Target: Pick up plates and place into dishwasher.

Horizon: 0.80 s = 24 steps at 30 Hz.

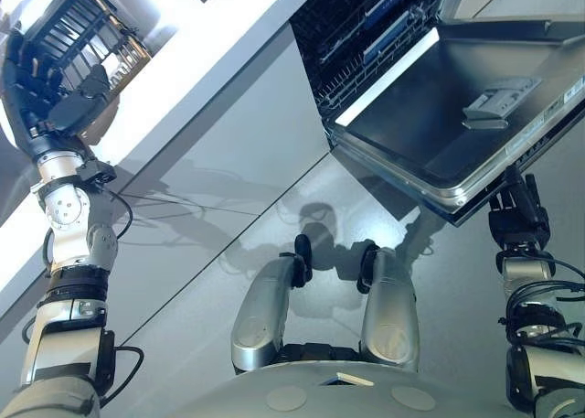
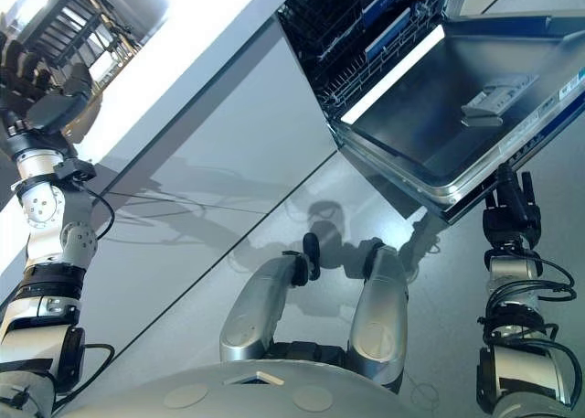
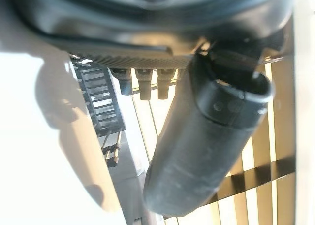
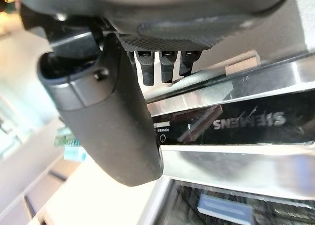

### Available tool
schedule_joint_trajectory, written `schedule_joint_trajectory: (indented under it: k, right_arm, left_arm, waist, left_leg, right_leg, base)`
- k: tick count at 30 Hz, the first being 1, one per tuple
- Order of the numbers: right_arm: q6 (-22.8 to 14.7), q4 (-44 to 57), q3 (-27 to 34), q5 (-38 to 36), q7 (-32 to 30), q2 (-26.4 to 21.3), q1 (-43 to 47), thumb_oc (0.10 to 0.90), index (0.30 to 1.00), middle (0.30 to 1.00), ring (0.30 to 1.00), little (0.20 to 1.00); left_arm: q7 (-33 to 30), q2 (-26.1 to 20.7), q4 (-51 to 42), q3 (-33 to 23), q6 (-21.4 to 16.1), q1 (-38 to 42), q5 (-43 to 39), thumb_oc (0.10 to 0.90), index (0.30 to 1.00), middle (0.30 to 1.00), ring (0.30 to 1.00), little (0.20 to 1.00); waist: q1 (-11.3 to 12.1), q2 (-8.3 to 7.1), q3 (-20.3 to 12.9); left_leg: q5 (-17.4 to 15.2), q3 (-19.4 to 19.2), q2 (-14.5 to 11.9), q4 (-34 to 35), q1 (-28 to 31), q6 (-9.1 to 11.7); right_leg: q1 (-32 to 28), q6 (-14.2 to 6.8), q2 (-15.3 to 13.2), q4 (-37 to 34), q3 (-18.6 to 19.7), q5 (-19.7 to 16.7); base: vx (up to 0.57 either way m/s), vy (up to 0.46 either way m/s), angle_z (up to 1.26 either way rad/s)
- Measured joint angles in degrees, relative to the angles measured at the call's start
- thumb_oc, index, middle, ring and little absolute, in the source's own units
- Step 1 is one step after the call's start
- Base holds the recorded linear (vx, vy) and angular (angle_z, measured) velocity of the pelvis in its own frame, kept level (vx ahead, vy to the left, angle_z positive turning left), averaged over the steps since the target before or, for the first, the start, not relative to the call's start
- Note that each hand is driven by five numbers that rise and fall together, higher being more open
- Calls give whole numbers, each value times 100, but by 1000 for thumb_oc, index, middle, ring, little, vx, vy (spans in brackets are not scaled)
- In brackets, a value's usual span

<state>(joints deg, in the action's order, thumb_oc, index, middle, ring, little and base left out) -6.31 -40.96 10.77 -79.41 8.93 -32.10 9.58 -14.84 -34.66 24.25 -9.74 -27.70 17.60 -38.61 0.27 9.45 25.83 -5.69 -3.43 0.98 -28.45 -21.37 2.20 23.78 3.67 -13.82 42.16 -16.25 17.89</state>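
Note:
No plate can be made out. My left hand [image 1: 46, 93] is raised at the far left, in front of a dark wire dish rack [image 1: 91, 29] in the steel sink. Its fingers are relaxed and hold nothing, and its thumb [image 3: 206, 136] stands free. The dishwasher stands open at the upper right, its steel door [image 1: 457, 116] folded down and its lower rack [image 1: 361, 29] showing inside. My right hand [image 1: 518, 219] sits just below the door's front edge [image 4: 236, 121], fingers straight and pointing up at it, empty.
Grey cabinet fronts [image 1: 228, 144] run below the counter, between the dish rack and the dishwasher. Blue items [image 1: 395, 34] lie in the dishwasher's rack. A grey floor [image 1: 183, 326] stretches under the open door.

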Motion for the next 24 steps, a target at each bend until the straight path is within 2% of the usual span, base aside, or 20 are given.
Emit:
schedule_joint_trajectory:
  k: [4,7,9,12,14,16,18,20,24]
  right_arm:
    - [0,874,-75,13,67,243,-224,800,900,900,900,900]
    - [0,1661,-376,184,77,356,-196,800,900,900,900,900]
    - [-1,2089,-747,445,80,458,166,800,900,900,900,900]
    - [25,2388,-1176,729,80,645,749,800,900,900,900,900]
    - [249,2900,-1701,1006,282,834,1199,800,900,900,900,900]
    - [363,3087,-2012,1228,396,1063,1604,800,900,900,900,900]
    - [267,2951,-1962,1434,196,1477,1644,800,900,900,900,900]
    - [187,2400,-1760,1578,-36,1357,1549,800,900,900,900,900]
    - [98,1546,-1678,2284,-572,1222,1487,800,900,900,900,900]
  left_arm:
    - [-1,16,87,-115,-33,-20,0,800,900,900,900,900]
    - [6,18,238,-100,-39,-19,-5,800,900,900,900,900]
    - [92,18,355,-103,-31,56,-6,800,900,900,900,900]
    - [338,28,348,103,17,159,-17,800,900,900,900,900]
    - [536,90,188,225,40,194,-16,800,900,900,900,900]
    - [645,185,-99,364,158,225,-15,800,900,900,900,900]
    - [794,291,-381,576,297,278,-13,800,900,900,900,900]
    - [847,364,-656,735,372,225,-13,800,900,900,900,900]
    - [860,600,-952,761,390,-57,-14,800,900,900,900,900]
  waist:
    - [40,-18,12]
    - [119,-22,11]
    - [203,-36,6]
    - [262,-58,3]
    - [316,-88,-24]
    - [446,-123,-67]
    - [464,-238,-239]
    - [478,-349,-311]
    - [596,-376,-408]
  left_leg:
    - [0,170,-6,24,76,9]
    - [13,225,-23,120,207,-5]
    - [40,242,-103,228,341,-17]
    - [52,257,-98,311,551,-30]
    - [18,188,-79,287,627,-142]
    - [47,196,-46,413,693,-222]
    - [183,197,23,654,758,-292]
    - [257,80,78,801,897,-310]
    - [284,12,96,1040,1164,-364]
  right_leg:
    - [-219,14,77,-253,-260,-105]
    - [-402,-26,102,-510,-481,-249]
    - [-601,-147,183,-741,-602,-349]
    - [-917,-178,156,-940,-843,-370]
    - [-1134,-175,159,-1041,-970,-367]
    - [-1251,-175,185,-1095,-928,-368]
    - [-1322,-210,248,-1140,-543,-363]
    - [-1427,-345,275,-1332,-222,-346]
    - [-1755,-484,370,-1765,-168,-472]
  base:
    - [20,78,-21]
    - [72,61,-41]
    - [124,63,-25]
    - [126,69,14]
    - [127,71,38]
    - [91,61,41]
    - [64,60,88]
    - [38,54,65]
    - [11,58,2]
